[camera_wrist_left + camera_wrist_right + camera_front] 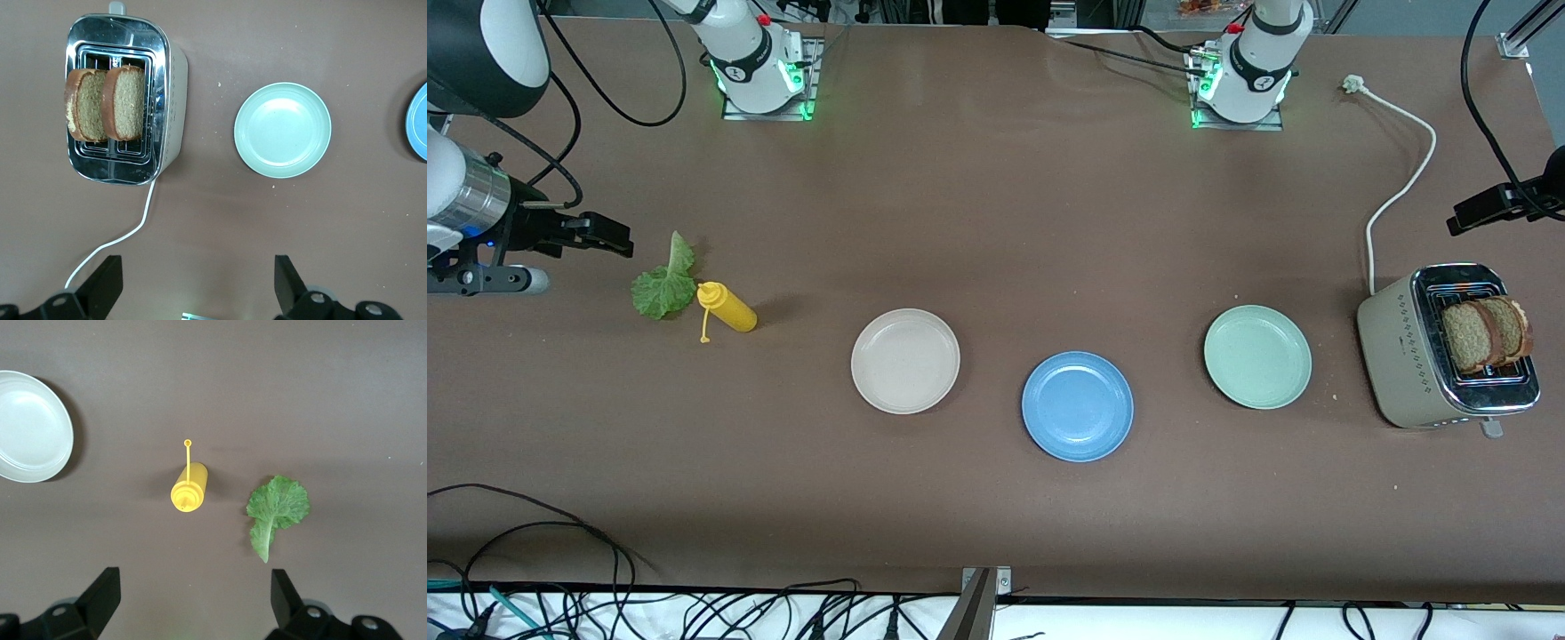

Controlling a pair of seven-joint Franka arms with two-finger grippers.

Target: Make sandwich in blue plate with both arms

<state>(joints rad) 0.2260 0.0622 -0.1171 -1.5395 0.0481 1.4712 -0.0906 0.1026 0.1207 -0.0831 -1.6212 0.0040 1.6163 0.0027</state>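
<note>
Bread slices point(1487, 333) in toaster point(1414, 356)

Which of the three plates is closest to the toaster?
The pale green plate, sitting beside the toaster. The blue plate and the beige plate lie farther toward the right arm's end.

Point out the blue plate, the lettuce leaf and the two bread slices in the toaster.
blue plate point(1077, 406): front view, on its bare centre.
lettuce leaf point(279, 505): right wrist view, on the crinkly blade.
bread slices point(107, 102): left wrist view, where the two slices meet, standing in the toaster point(170, 100) slots.
</note>
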